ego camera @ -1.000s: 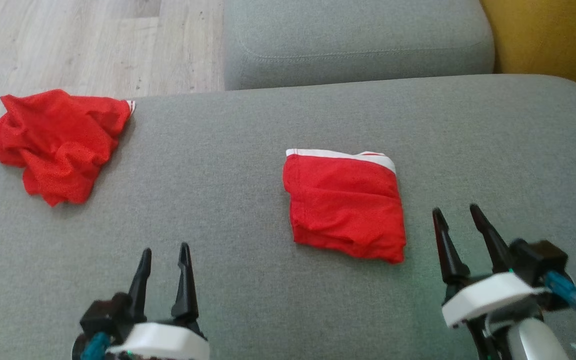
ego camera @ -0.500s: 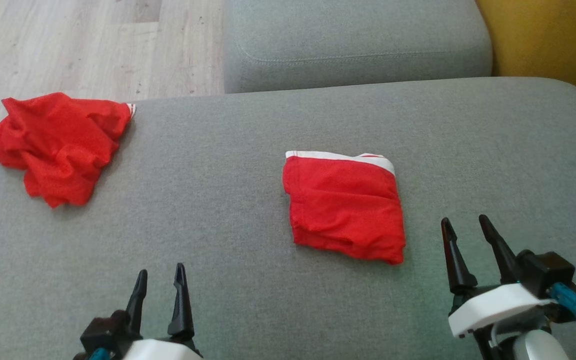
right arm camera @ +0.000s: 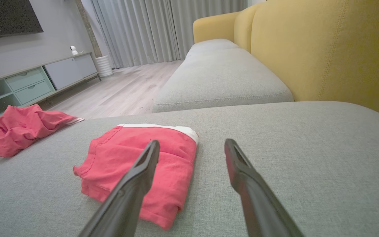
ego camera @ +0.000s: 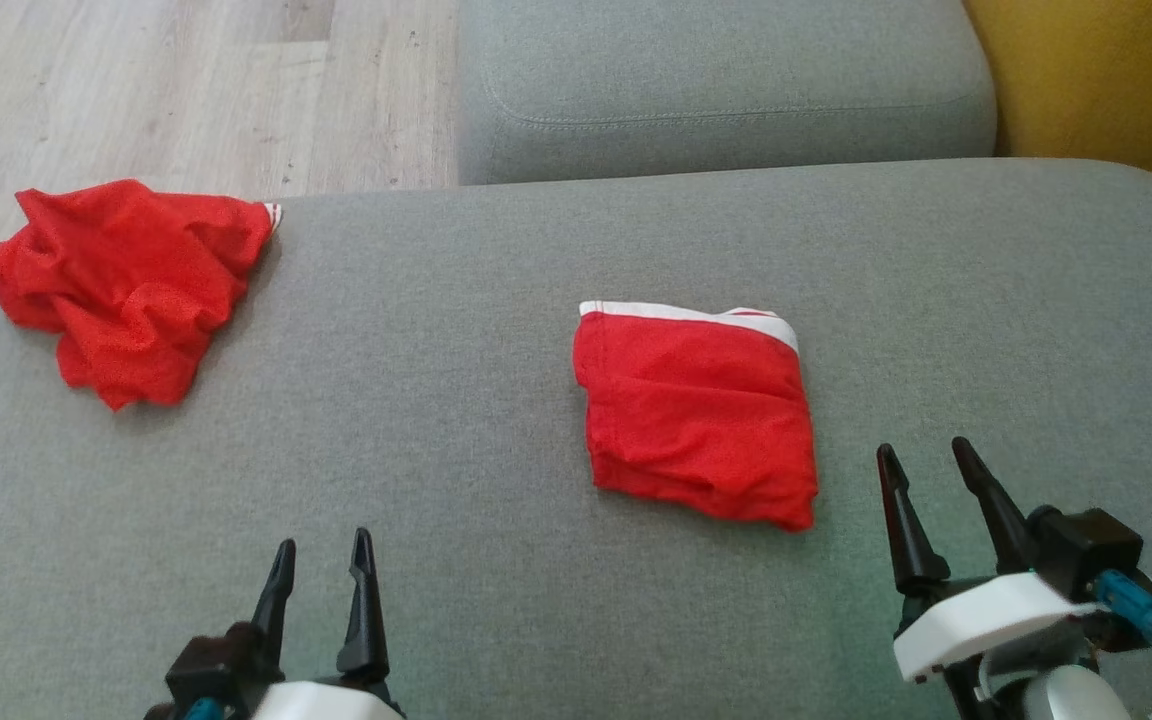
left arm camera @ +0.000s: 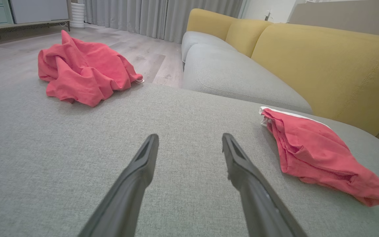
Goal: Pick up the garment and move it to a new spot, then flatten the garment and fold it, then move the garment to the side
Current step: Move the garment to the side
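Note:
A folded red garment with a white waistband [ego camera: 696,410] lies flat at the middle of the grey sofa seat [ego camera: 436,400]; it is also in the left wrist view [left arm camera: 314,151] and the right wrist view [right arm camera: 140,161]. A second red garment, crumpled [ego camera: 126,280], sits at the seat's far left corner [left arm camera: 84,72] [right arm camera: 21,128]. My left gripper [ego camera: 324,540] [left arm camera: 190,136] hovers open near the front edge, well left of the folded piece. Just off that piece's front right corner, my right gripper [ego camera: 922,446] [right arm camera: 192,141] is open and holds nothing.
Another grey seat cushion [ego camera: 716,90] lies beyond the one I work on, and a yellow backrest [ego camera: 1106,80] runs along the right. Wooden floor [ego camera: 156,90] lies past the left edge. A low cabinet [right arm camera: 28,82] stands across the room.
Both grippers have drawn back toward me, the left one more than the right. The head view has shifted slightly. Neither garment has moved.

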Controlling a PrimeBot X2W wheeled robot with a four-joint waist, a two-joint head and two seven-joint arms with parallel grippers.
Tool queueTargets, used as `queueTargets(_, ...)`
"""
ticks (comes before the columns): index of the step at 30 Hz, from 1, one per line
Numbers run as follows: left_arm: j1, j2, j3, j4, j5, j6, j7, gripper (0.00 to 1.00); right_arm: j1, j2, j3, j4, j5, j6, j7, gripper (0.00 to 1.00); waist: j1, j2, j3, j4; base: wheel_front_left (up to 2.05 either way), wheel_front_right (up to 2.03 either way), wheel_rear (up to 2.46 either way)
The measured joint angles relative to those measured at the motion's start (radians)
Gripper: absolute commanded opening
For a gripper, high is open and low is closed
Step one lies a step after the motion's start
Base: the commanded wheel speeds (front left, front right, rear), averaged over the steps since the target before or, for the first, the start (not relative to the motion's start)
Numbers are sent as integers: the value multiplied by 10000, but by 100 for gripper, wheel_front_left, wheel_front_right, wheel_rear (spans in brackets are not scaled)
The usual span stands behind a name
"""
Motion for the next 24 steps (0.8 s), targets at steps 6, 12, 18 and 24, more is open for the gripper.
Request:
queueTargets(6,-1,8,-12,-4,75,8,0,100,-1,0,-17,107,10,0,215,100,0,0,55,31,0,0,0)
queueTargets(12,-42,4,-52,-59,144,63,13,100,-467,4,-385,376,-194,0,1112,100,0,0,327,173,0,0,0)
queueTargets(18,-423,-86,-155,-94,221,58,15,100,-2308,4,-819,1093,-343,0,3168,100,1,0,796,515,0,0,0)
queueTargets(24,-708,-360,-297,-82,341,-4,15,100,-3447,-249,-1275,2280,-209,0,4928,100,2,0,1342,1240,0,0,0)
